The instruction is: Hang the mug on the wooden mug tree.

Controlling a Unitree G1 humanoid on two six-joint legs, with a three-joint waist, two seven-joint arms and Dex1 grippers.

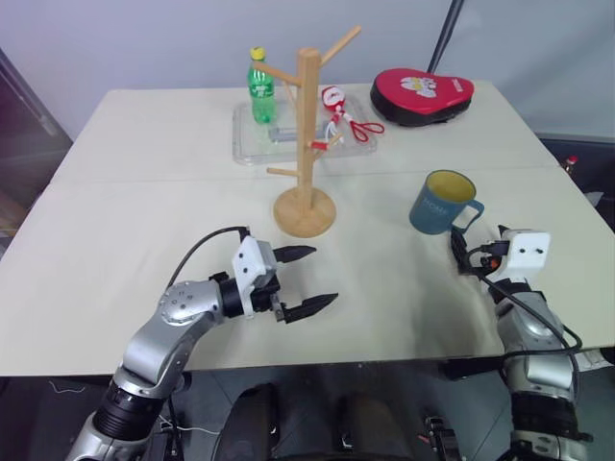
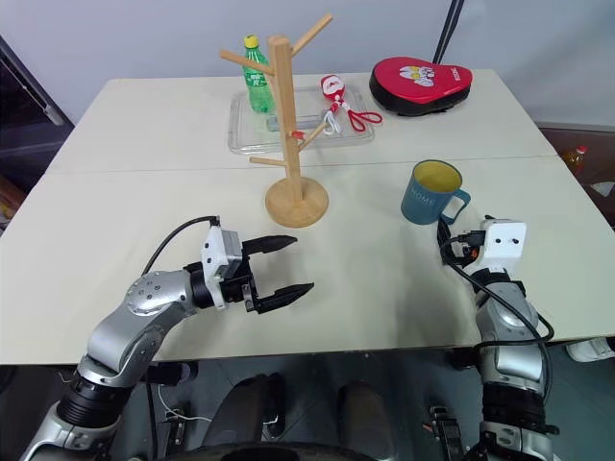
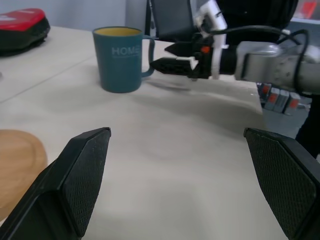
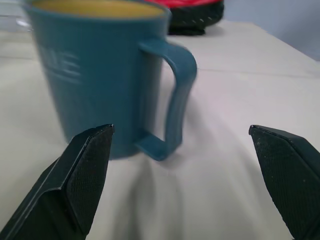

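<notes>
The teal-blue mug [image 1: 442,203] with a yellow inside stands upright on the table at the right, its handle [image 4: 176,94] turned toward my right gripper. My right gripper [image 1: 464,248] is open just short of that handle, which sits between the lines of its two fingers without touching them. The wooden mug tree [image 1: 307,134] stands on its round base [image 1: 305,213] at the table's middle, its pegs bare. My left gripper [image 1: 323,277] is open and holds nothing, level above the table in front of the tree, pointing right toward the mug [image 3: 119,60].
Behind the tree lies a clear tray [image 1: 248,144] with a green bottle [image 1: 260,88] and red-handled scissors [image 1: 354,126]. A red and black pouch [image 1: 421,94] lies at the back right. The table's front edge runs just behind both grippers.
</notes>
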